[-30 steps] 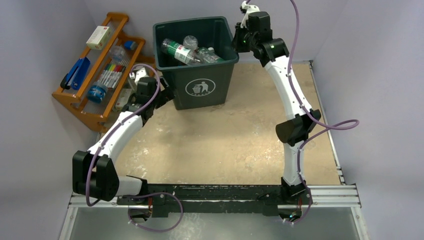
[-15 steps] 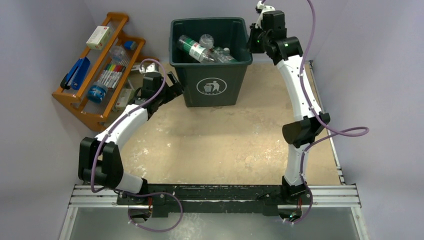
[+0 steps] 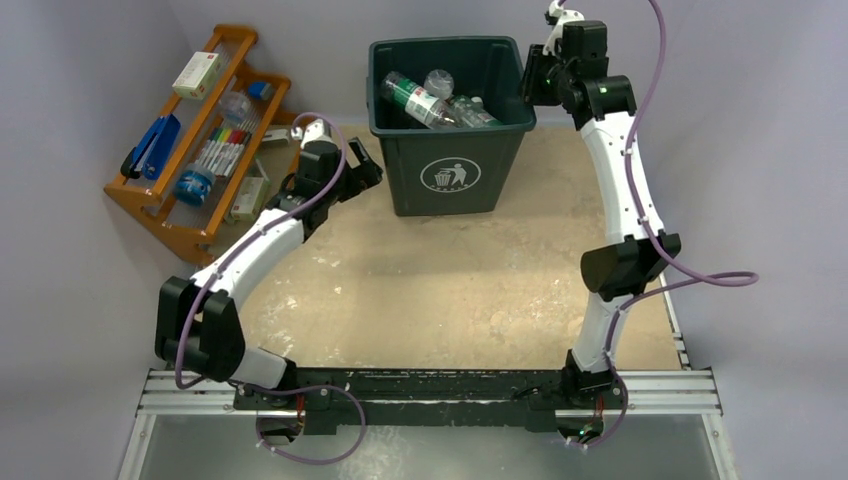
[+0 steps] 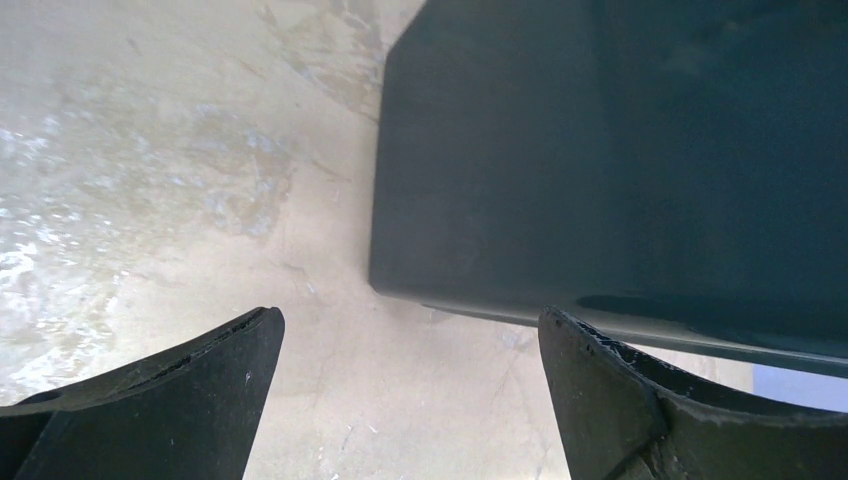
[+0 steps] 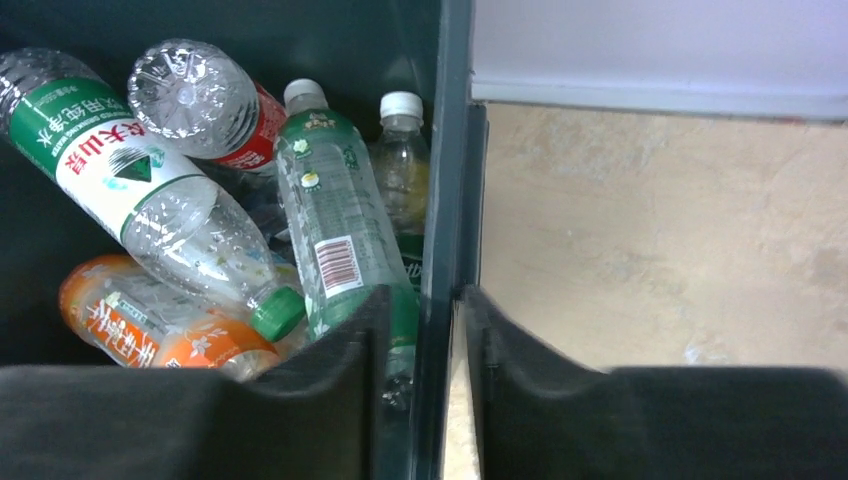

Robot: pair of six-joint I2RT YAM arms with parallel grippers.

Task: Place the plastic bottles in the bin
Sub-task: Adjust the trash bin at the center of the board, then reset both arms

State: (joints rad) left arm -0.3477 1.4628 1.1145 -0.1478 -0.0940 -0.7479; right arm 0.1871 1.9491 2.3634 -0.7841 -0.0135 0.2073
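**From above:** the bin stands at the far side of the tabletop with the bottles heaped inside it. We see none loose on the tabletop, and we cannot tell whether a clear thing on the rack at left is another. The right end effector sits at the bin's right rim. The left end effector is low beside the bin's left wall.

**Left wrist:** the left end effector is spread wide and holds nothing. Between its fingers we look at bare tabletop and a lower corner of the bin, near but apart.

**Right wrist:** the right end effector stands astride the bin's right wall, one finger inside and one outside, parted only a little. A sliver of light shows beside the wall, so we judge that it is not pinching. Beyond it lie clear bottles with green and red labels and one orange, all on their sides.

We judge such bottles light, thin-walled, easily dented and slick on the round, so a hold across the labelled middle looks safest. The bin looks stiff and is best taken by its rim.
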